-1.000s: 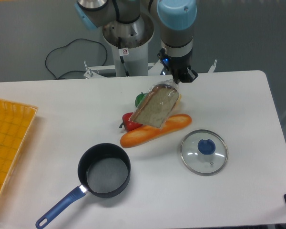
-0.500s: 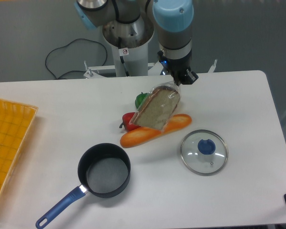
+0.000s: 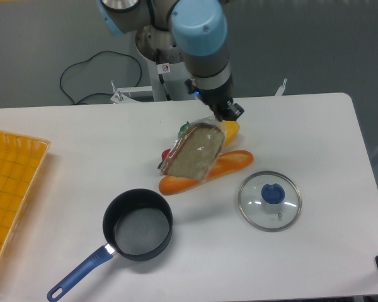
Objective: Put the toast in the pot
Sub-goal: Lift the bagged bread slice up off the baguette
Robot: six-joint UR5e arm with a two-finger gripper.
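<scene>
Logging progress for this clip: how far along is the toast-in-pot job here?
Done: the pincer has picked up the plastic-wrapped speckled brown toast slice. In hand: the slice hangs above the long orange baguette. Left: carrying it over the empty black saucepan with the blue handle and releasing.

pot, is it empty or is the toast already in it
Empty. The pot shows only its bare grey inside, and the toast hangs tilted from the tool above the baguette.
</scene>
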